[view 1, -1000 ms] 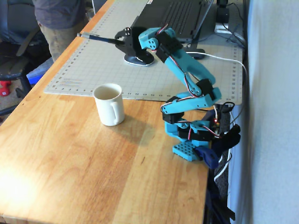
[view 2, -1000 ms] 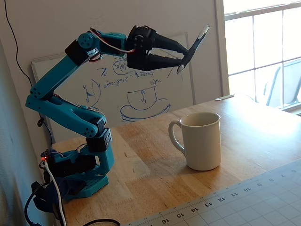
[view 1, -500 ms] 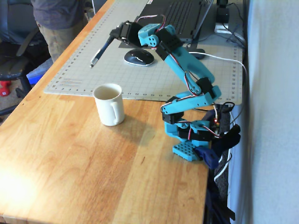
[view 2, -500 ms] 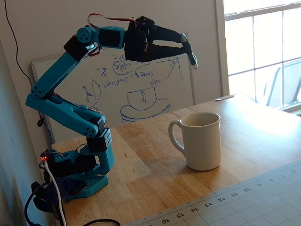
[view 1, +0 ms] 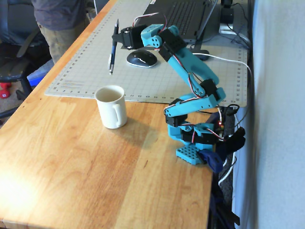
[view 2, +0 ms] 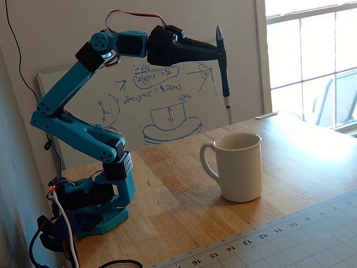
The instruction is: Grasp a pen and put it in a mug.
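Hand [view 1: 116, 39] closed on the pen [view 1: 113, 46], fingers pinched around its upper part; same grip plain in the other fixed view, hand [view 2: 220, 51] at upper centre of the frame. Pen [view 2: 223, 70] hanging close to upright, held clear of everything, silvery button end at the lower end, silvery writing point poking up above the fingers. In the side-on fixed view, lower end poised above the mug [view 2: 239, 166], slightly toward the handle side, with open air between pen and rim. In the high-angle fixed view, pen in the upper left of the frame, above the mug [view 1: 112, 106] and set back over the gridded cutting mat [view 1: 90, 67].

Mug upright on the bare wooden table [view 1: 71, 162], left of centre in the high-angle view, just below the mat's near edge; loop handle turned toward the lower right there, and toward the left in the side-on view. Nothing visible inside the mug from either angle.

Blue arm [view 1: 190, 67] reaching up and left from its base [view 1: 193, 148] near the table's right edge in the high-angle view. Black computer mouse [view 1: 141, 57] on the mat just below the hand, laptop [view 1: 176, 14] at top centre. Whiteboard with blue scribbles [view 2: 162, 106] leaning against the wall behind the arm in the side-on view, window [view 2: 312, 61] at upper right.
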